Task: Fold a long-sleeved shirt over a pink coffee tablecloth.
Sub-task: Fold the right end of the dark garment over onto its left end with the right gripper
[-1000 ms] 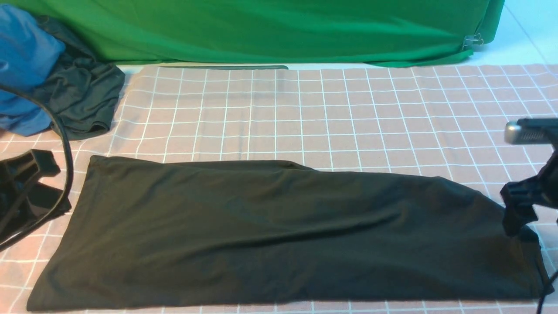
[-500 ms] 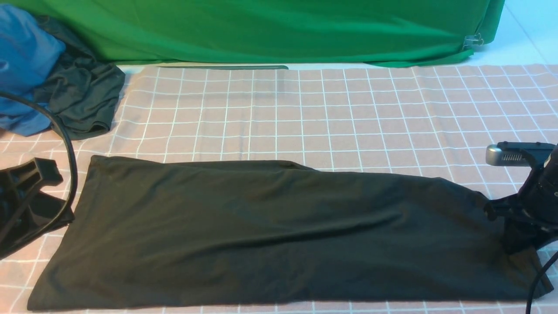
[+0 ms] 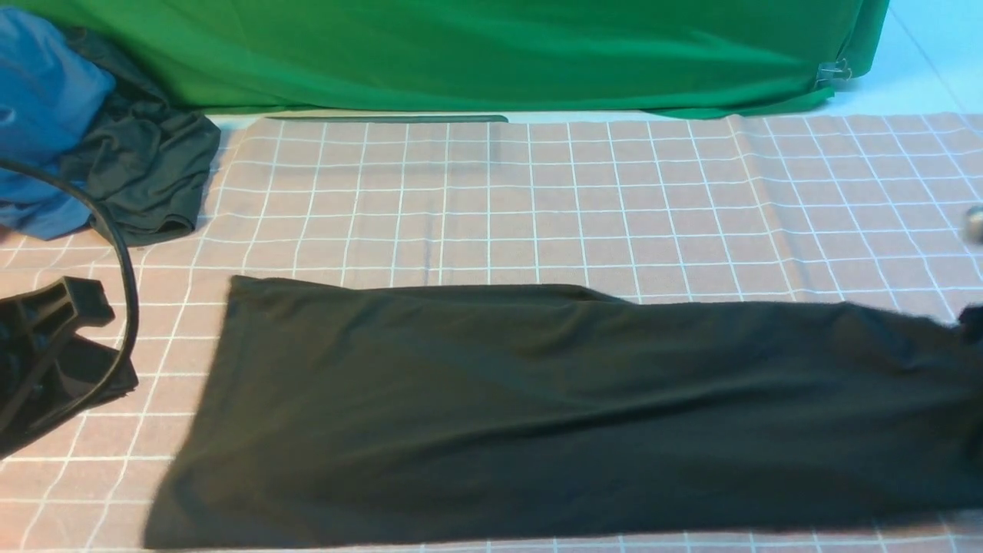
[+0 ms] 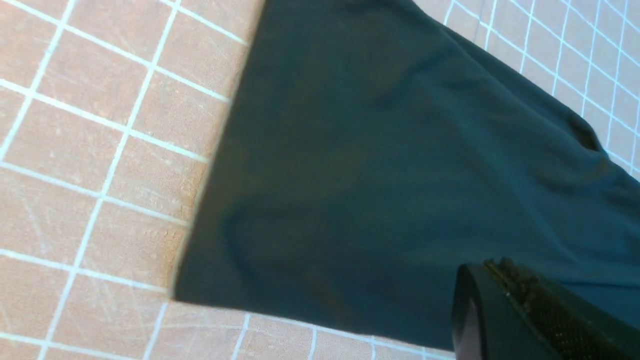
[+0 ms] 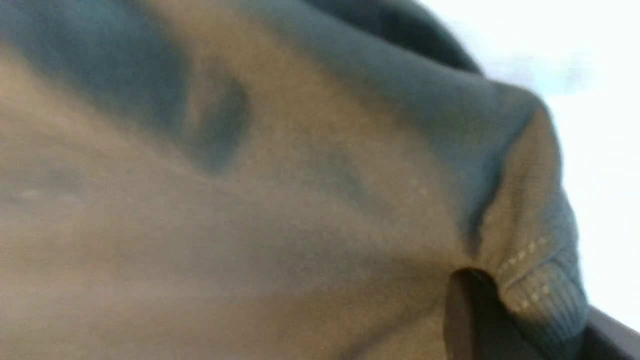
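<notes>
- Front view: the long-sleeved shirt (image 3: 537,415), a plain black band with no print showing, lay flat along the near part of the pink coffee tablecloth (image 3: 537,200) and ran off the right edge. Your left claw (image 3: 69,346) sat closed and empty at the near left, apart from it. Only a dark sliver of your right claw (image 3: 974,322) showed at the right edge.
- Left wrist view: the shirt's squared left end lay smooth on the grid, with one finger (image 4: 525,310) in the foreground.
- Right wrist view: soft knit and a ribbed edge bunched around a dark finger, so the right claw looked clamped on the shirt. The shirt seemed light, limp and likely to slide, so grip an end's corners, not the middle.
</notes>
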You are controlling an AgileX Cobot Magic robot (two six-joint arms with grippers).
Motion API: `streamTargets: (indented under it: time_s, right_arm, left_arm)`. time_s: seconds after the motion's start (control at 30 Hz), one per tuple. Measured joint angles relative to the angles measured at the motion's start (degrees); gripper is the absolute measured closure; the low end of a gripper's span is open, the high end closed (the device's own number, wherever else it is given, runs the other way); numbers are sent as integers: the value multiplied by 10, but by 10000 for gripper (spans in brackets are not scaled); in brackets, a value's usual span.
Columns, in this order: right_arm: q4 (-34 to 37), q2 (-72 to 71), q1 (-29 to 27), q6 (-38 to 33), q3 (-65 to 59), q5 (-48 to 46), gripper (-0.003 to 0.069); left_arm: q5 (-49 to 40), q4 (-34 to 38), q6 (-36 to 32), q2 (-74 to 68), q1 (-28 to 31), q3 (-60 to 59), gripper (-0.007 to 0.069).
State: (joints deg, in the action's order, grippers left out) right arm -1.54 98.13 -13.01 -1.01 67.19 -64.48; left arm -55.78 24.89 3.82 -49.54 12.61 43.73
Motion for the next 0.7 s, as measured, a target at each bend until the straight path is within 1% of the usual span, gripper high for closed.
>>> streamTargets:
  time_s: [0.13,0.2,0.23,0.27,0.33,0.4,0.43,0.57,0.6,0.63,0.7]
  right_arm:
    - [7,-10,-2,10,61,-39,544]
    - [34,-29,10,10,87,-45,544]
    - [37,-31,12,10,92,-45,544]
    - [58,-45,25,10,106,-47,544]
    - [78,-59,47,13,125,-49,544]
    - [105,-73,96,25,159,-51,544]
    - [107,-74,100,25,159,-51,544]
    - [153,-75,194,42,214,-53,544]
    - [161,-74,208,45,224,-51,544]
    - [172,-72,238,52,238,-42,544]
    - [185,-67,262,60,255,-32,544]
  left_arm:
    - [0,0,-2,0,0,0,610]
    - [0,1,-2,0,0,0,610]
    - [0,2,-2,0,0,0,610]
    - [1,3,-2,0,0,-1,610]
    - [1,6,-4,0,0,-1,610]
    - [5,15,-14,0,0,-1,610]
    - [5,15,-15,0,0,-1,610]
    - [5,29,-17,0,0,-1,610]
    - [5,29,-19,0,0,-1,610]
    - [5,30,-21,0,0,-1,610]
    - [6,31,-24,0,0,-1,610]
